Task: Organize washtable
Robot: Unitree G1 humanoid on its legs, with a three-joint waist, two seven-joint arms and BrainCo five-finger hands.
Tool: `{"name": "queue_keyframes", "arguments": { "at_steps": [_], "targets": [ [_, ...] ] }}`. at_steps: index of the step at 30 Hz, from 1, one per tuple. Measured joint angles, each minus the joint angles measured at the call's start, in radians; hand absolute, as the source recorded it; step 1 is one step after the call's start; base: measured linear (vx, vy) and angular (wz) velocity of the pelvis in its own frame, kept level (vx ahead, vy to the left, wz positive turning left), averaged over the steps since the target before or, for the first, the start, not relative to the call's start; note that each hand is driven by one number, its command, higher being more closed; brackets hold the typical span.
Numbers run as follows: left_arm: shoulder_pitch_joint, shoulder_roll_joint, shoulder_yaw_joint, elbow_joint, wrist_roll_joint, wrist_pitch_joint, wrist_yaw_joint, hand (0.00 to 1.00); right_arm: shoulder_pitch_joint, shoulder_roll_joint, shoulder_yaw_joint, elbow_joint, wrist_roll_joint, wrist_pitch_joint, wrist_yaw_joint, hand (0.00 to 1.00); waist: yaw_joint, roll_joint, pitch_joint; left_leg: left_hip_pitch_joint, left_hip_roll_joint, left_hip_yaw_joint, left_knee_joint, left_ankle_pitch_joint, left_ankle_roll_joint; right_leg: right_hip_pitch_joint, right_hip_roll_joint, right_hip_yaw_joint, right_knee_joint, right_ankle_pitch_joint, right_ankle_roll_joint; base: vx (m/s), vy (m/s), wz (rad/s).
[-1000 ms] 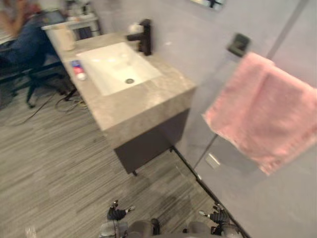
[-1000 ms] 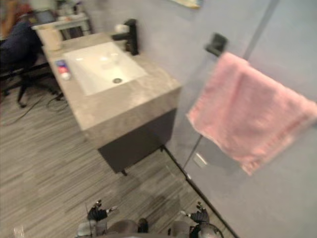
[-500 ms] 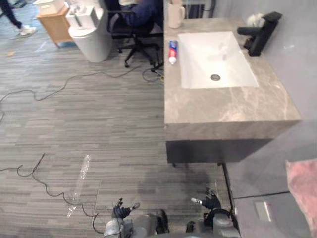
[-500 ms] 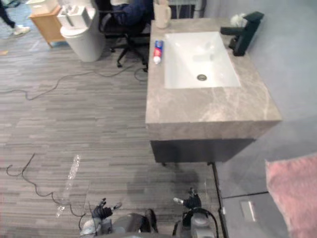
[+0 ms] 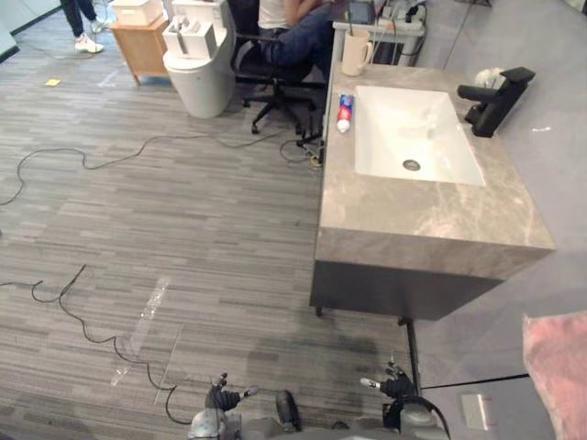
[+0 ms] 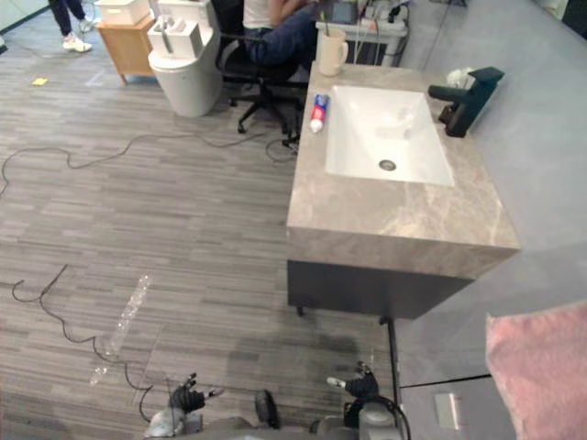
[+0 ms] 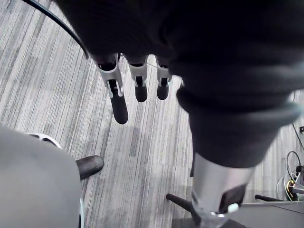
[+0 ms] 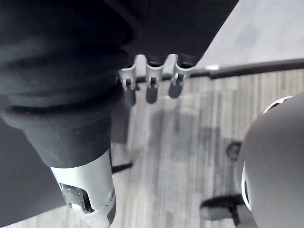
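Left hand [image 5: 220, 397] hung low over the grey striped floor [image 5: 183, 211], well apart from the washtable [image 5: 431, 220]. Its fingers [image 7: 119, 107] were straight and slack, with nothing in them. Right hand [image 5: 393, 383] was likewise low, fingers [image 8: 152, 92] loose, released, touching nothing.

Washtable: one grey stone top on a dark cabinet, set against the grey wall, ahead and to the right of both hands, open floor between. One white basin [image 5: 413, 128] sunk in the top. One pink towel [image 5: 561, 367] at the lower right edge, on the right hand's side. One white toilet [image 5: 197, 60] stood beyond, beside one office chair [image 5: 275, 78] with a person [image 5: 298, 27] seated at the washtable's far end.

On the top:
- one black faucet [image 5: 495, 96] on the basin's wall side, a small white wad [image 5: 487, 76] just behind it
- one cream cup [image 5: 354, 53], upright at the far corner
- one toothpaste tube [image 5: 345, 101], flat on the rim just beside the basin, nearer than the cup
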Motion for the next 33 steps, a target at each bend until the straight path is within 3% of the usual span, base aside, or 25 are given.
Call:
{"name": "queue_keyframes", "arguments": {
  "at_steps": [3, 4, 5, 7, 8, 9, 10, 11, 12, 13, 14, 15, 16, 17, 19, 20, 22, 23, 24, 26, 27, 28, 29, 31, 33],
  "targets": [
    [0.0, 0.0, 0.003, -0.004, -0.002, 0.0, -0.007, 0.0, -0.01, -0.007, 0.001, 0.002, -0.017, 0.0, 0.0, 0.0, 0.0, 0.01, 0.01, -0.018, -0.012, -0.038, 0.0, 0.0, 0.003, -0.02, -0.006, -0.012, 0.006, -0.024, 0.014, -0.19, 0.032, 0.17],
    [0.0, 0.0, 0.003, -0.004, -0.002, 0.0, -0.008, 0.0, -0.008, -0.009, 0.001, 0.002, -0.023, 0.0, 0.001, 0.0, 0.0, 0.001, 0.016, -0.03, -0.019, -0.053, 0.0, -0.004, 0.006, -0.023, -0.013, -0.024, 0.008, -0.026, 0.018, -0.13, 0.086, 0.45],
    [-0.002, 0.001, 0.008, -0.011, -0.004, 0.0, -0.01, 0.0, 0.0, -0.01, 0.001, 0.004, -0.031, 0.0, 0.001, 0.0, 0.003, -0.011, 0.016, -0.037, -0.04, -0.066, 0.035, -0.02, 0.03, -0.034, -0.046, -0.056, 0.022, -0.03, 0.039, -0.06, 0.081, 0.45],
    [0.002, 0.013, 0.01, -0.034, -0.005, 0.0, -0.01, 0.0, 0.021, -0.01, -0.001, -0.006, -0.033, 0.0, 0.001, 0.0, 0.004, -0.027, 0.025, -0.08, -0.047, -0.072, 0.259, -0.103, 0.099, -0.052, -0.091, -0.085, 0.101, -0.068, 0.104, 0.03, 0.076, 0.61],
    [0.001, 0.015, 0.01, -0.039, -0.006, 0.0, -0.009, 0.0, 0.028, -0.013, 0.002, -0.02, -0.038, -0.002, 0.002, 0.0, 0.006, -0.01, 0.032, -0.085, -0.043, -0.121, 0.296, -0.189, 0.115, -0.062, -0.094, -0.082, 0.198, -0.087, 0.145, 0.07, 0.067, 0.53],
    [-0.008, 0.009, 0.021, -0.042, -0.005, 0.001, -0.008, 0.0, 0.026, -0.011, 0.003, -0.023, -0.039, -0.001, 0.002, 0.0, 0.017, -0.017, 0.039, -0.087, -0.054, -0.14, 0.31, -0.193, 0.118, -0.093, -0.097, -0.038, 0.269, -0.071, 0.097, 0.04, 0.101, 0.65],
    [-0.014, 0.011, 0.036, -0.042, -0.005, 0.002, -0.007, 0.0, 0.035, -0.01, -0.004, -0.05, -0.038, -0.002, 0.005, 0.0, 0.017, -0.009, 0.04, -0.099, -0.064, -0.182, 0.313, -0.19, 0.123, -0.176, -0.08, 0.073, 0.389, -0.078, 0.066, 0.04, 0.143, 1.07],
    [-0.017, -0.001, 0.05, -0.046, -0.005, 0.002, -0.007, 0.0, 0.045, -0.007, -0.01, -0.068, -0.038, -0.005, 0.005, 0.0, 0.012, -0.004, 0.044, -0.106, -0.075, -0.244, 0.311, -0.18, 0.121, -0.211, -0.033, 0.165, 0.428, -0.101, 0.072, 0.03, 0.127, 1.35],
    [-0.016, -0.005, 0.05, -0.046, -0.005, 0.006, -0.006, 0.0, 0.048, -0.006, -0.01, -0.073, -0.037, -0.005, 0.005, 0.0, 0.01, -0.006, 0.043, -0.104, -0.082, -0.271, 0.302, -0.18, 0.112, -0.215, -0.012, 0.191, 0.427, -0.106, 0.071, 0.08, 0.096, 1.58],
    [-0.014, -0.013, 0.072, -0.048, -0.013, 0.008, -0.007, 0.0, 0.06, 0.007, -0.011, -0.082, -0.037, -0.004, 0.006, 0.0, 0.018, -0.016, 0.042, -0.095, -0.084, -0.271, 0.295, -0.243, 0.017, -0.21, 0.008, 0.245, 0.391, -0.106, 0.061, 0.15, 0.019, 1.6],
    [-0.02, 0.0, 0.102, -0.06, -0.014, 0.005, -0.012, 0.0, 0.071, 0.031, -0.018, -0.087, -0.037, -0.004, 0.005, 0.0, 0.035, -0.075, 0.038, -0.166, -0.061, -0.238, 0.498, -0.339, 0.071, -0.204, -0.026, 0.251, 0.358, -0.112, 0.056, 0.19, 0.002, 1.56],
    [-0.026, -0.001, 0.103, -0.072, -0.014, 0.001, -0.01, 0.0, 0.079, 0.032, -0.033, -0.098, -0.041, -0.005, 0.007, 0.0, 0.04, -0.04, 0.043, -0.211, -0.01, -0.266, 0.602, -0.37, 0.096, -0.203, -0.021, 0.226, 0.355, -0.117, 0.062, 0.2, 0.004, 1.48],
    [-0.033, -0.005, 0.122, -0.064, -0.016, 0.008, 0.003, 0.0, 0.074, 0.012, -0.045, -0.101, -0.038, -0.006, 0.0, 0.0, 0.052, -0.014, 0.049, -0.217, -0.003, -0.337, 0.66, -0.391, 0.053, -0.182, -0.035, 0.197, 0.34, -0.136, 0.075, 0.12, 0.013, 1.29],
    [-0.025, -0.009, 0.127, -0.067, -0.018, 0.007, 0.01, 0.0, 0.073, 0.013, -0.037, -0.081, -0.037, 0.003, -0.001, 0.0, 0.069, -0.035, 0.047, -0.202, -0.035, -0.351, 0.65, -0.388, 0.062, -0.164, -0.065, 0.161, 0.308, -0.138, 0.065, 0.12, 0.023, 1.26],
    [-0.025, -0.019, 0.127, -0.08, -0.027, 0.004, 0.012, 0.0, 0.067, 0.022, -0.035, -0.081, -0.035, 0.002, -0.002, 0.0, 0.087, -0.027, 0.049, -0.211, -0.055, -0.378, 0.663, -0.383, 0.042, -0.153, -0.056, 0.085, 0.27, -0.136, 0.054, 0.13, -0.02, 1.01],
    [-0.029, -0.021, 0.128, -0.078, -0.026, 0.006, 0.011, 0.0, 0.059, 0.025, -0.033, -0.082, -0.035, 0.001, -0.002, 0.0, 0.086, -0.019, 0.054, -0.22, -0.053, -0.368, 0.676, -0.376, 0.028, -0.145, -0.051, 0.073, 0.242, -0.134, 0.049, 0.11, -0.022, 1.2],
    [-0.034, -0.055, 0.13, -0.09, -0.035, 0.005, 0.012, 0.0, 0.037, 0.029, -0.037, -0.087, -0.025, 0.002, -0.017, 0.0, 0.088, -0.001, 0.061, -0.251, -0.012, -0.244, 0.728, -0.343, -0.033, -0.071, -0.056, 0.014, 0.151, -0.089, 0.039, 0.13, 0.053, 1.04],
    [-0.037, -0.053, 0.14, -0.092, -0.044, 0.006, 0.008, 0.0, 0.029, 0.046, -0.034, -0.093, -0.016, 0.002, -0.02, 0.0, 0.085, -0.006, 0.067, -0.291, 0.01, -0.165, 0.794, -0.316, -0.083, -0.033, -0.082, -0.023, 0.106, -0.066, 0.039, 0.12, 0.091, 0.73],
    [-0.037, -0.052, 0.153, -0.091, -0.048, 0.005, 0.01, 0.0, 0.013, 0.062, -0.031, -0.097, -0.013, 0.004, -0.02, 0.0, 0.087, -0.001, 0.075, -0.314, 0.07, -0.088, 0.825, -0.377, -0.013, -0.009, -0.089, -0.034, 0.089, -0.06, 0.037, 0.11, 0.068, 0.66],
    [-0.037, -0.063, 0.16, -0.092, -0.051, 0.004, 0.011, 0.0, -0.009, 0.066, -0.033, -0.097, 0.004, 0.01, -0.021, 0.0, 0.085, 0.024, 0.08, -0.348, 0.167, -0.086, 0.826, -0.394, -0.014, 0.006, -0.09, -0.036, 0.093, -0.062, 0.04, 0.12, 0.13, 0.23],
    [-0.035, -0.068, 0.164, -0.088, -0.054, 0.0, 0.011, 0.0, -0.016, 0.059, -0.033, -0.104, 0.005, 0.015, -0.021, 0.0, 0.086, 0.051, 0.077, -0.345, 0.255, -0.086, 0.715, -0.325, -0.039, 0.011, -0.083, -0.038, 0.1, -0.076, 0.07, 0.1, 0.158, 0.12],
    [-0.047, -0.069, 0.168, -0.084, -0.054, 0.001, 0.01, 0.0, -0.019, 0.058, -0.033, -0.111, 0.005, 0.018, -0.021, 0.0, 0.084, 0.044, 0.079, -0.34, 0.234, -0.064, 0.713, -0.324, -0.019, 0.01, -0.103, -0.028, 0.1, -0.084, 0.084, 0.07, 0.211, -0.02],
    [-0.05, -0.063, 0.169, -0.085, -0.056, -0.002, 0.011, 0.0, -0.021, 0.063, -0.021, -0.123, 0.004, 0.02, -0.02, 0.0, 0.093, 0.019, 0.081, -0.339, 0.215, -0.045, 0.696, -0.329, -0.013, 0.001, -0.121, -0.022, 0.084, -0.072, 0.09, 0.05, 0.168, -0.02],
    [-0.06, -0.061, 0.177, -0.088, -0.055, 0.0, 0.011, 0.0, -0.019, 0.063, -0.039, -0.124, 0.003, 0.02, -0.02, 0.0, 0.115, 0.008, 0.079, -0.345, 0.209, -0.028, 0.702, -0.35, 0.003, 0.002, -0.131, -0.019, 0.063, -0.045, 0.097, 0.11, 0.218, -0.23],
    [-0.061, -0.061, 0.189, -0.088, -0.055, 0.001, 0.013, 0.0, -0.011, 0.064, -0.043, -0.124, 0.003, 0.024, -0.02, 0.0, 0.113, -0.005, 0.079, -0.322, 0.196, -0.01, 0.695, -0.389, 0.007, -0.019, -0.155, -0.007, 0.118, -0.032, 0.109, 0.12, 0.226, -0.31]
  ]
}}
